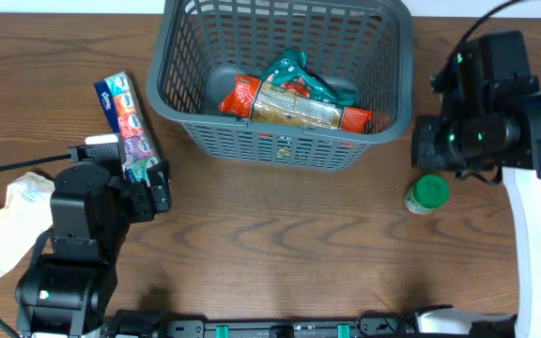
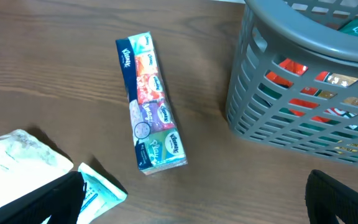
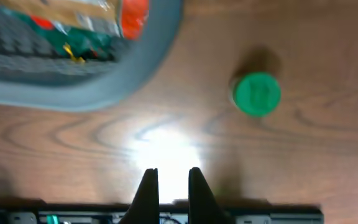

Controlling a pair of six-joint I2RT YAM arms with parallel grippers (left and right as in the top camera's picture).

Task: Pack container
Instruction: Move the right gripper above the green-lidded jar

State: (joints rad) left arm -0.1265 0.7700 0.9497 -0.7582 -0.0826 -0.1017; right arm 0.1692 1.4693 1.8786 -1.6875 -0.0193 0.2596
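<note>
The dark grey slotted container stands at the back centre of the table. It holds a red-orange snack packet and a teal packet. It also shows in the left wrist view and its corner shows in the right wrist view. My left gripper is open wide and empty, high over the table just short of a colourful tissue pack. My right gripper is shut and empty, high above the table right of the container. A green-lidded jar stands below it.
A white wipes packet lies at the far left, beside the left finger; it also shows in the overhead view. The tissue pack lies left of the container. The table's front edge with a black rail runs along the bottom.
</note>
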